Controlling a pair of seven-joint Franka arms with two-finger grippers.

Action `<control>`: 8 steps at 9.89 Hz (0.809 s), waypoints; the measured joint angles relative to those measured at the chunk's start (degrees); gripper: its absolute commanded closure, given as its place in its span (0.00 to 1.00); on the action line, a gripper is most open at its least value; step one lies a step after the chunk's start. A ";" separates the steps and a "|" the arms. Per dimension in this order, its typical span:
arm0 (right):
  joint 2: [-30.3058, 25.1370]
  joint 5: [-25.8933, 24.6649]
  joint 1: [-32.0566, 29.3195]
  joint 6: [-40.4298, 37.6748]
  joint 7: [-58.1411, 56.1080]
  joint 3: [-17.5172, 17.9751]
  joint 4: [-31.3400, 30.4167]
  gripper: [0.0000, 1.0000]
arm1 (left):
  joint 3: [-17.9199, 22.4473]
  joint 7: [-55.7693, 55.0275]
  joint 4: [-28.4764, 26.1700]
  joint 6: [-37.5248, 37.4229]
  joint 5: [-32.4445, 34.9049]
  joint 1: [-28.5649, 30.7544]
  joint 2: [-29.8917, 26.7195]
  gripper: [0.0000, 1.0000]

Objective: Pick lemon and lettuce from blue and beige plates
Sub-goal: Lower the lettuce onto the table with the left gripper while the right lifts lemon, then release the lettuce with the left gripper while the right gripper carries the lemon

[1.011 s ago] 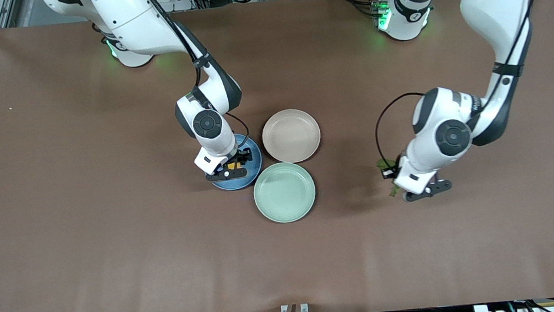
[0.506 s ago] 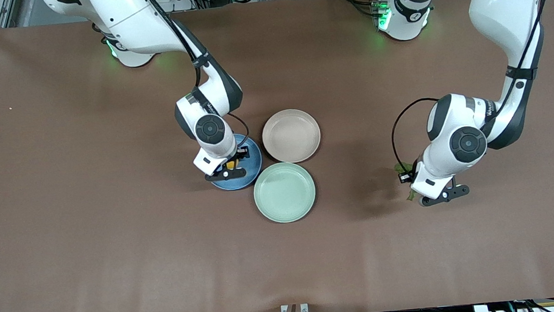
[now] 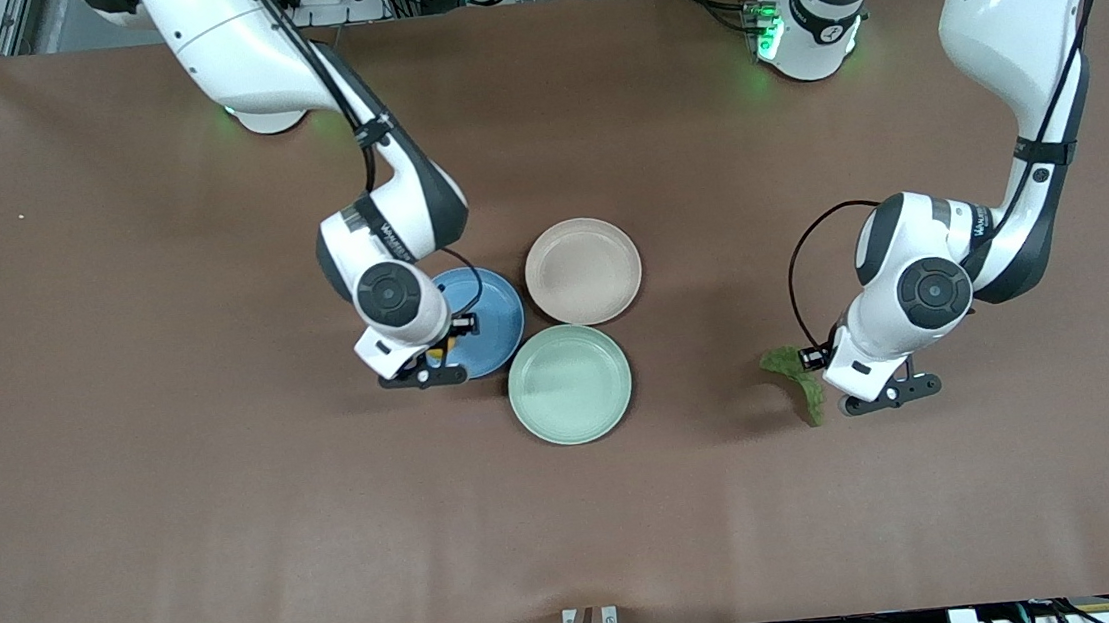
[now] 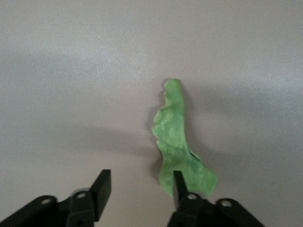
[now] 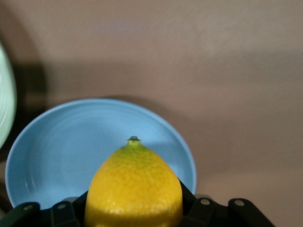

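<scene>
Lemon [image 5: 134, 187] clamped in right pincer [image 3: 439, 354], lifted over the blue plate's [image 3: 493, 319] rim at the right arm's end. Blue plate bare inside, same for beige plate [image 3: 583, 271] and mint plate [image 3: 570, 383] just beside it. Lettuce [image 3: 796, 383] lies on table [image 3: 180, 505], well apart from blue plate, toward left arm's end. Left pincer [image 4: 138, 189] open over it, one finger [image 4: 178, 187] at the leaf's end.

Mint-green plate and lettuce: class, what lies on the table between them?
Nothing: in the front view only bare brown table separates the mint-green plate from the lettuce.
</scene>
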 measured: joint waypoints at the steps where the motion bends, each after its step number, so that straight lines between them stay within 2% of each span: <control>1: -0.01 0.00 -1.20 -1.38 -0.53 -0.01 0.79 0.53 | 0.00 0.00 -0.02 -0.02 0.02 0.00 0.01 0.00; 5: -0.21 0.00 -7.14 -9.36 -7.06 -0.20 5.81 0.53 | -0.10 -3.85 -2.66 -0.06 0.02 0.02 -0.55 0.00; 8: -0.62 0.00 -11.29 -11.22 -12.17 -0.87 6.80 0.53 | -0.27 -5.83 -7.29 0.20 0.02 0.00 -4.07 0.00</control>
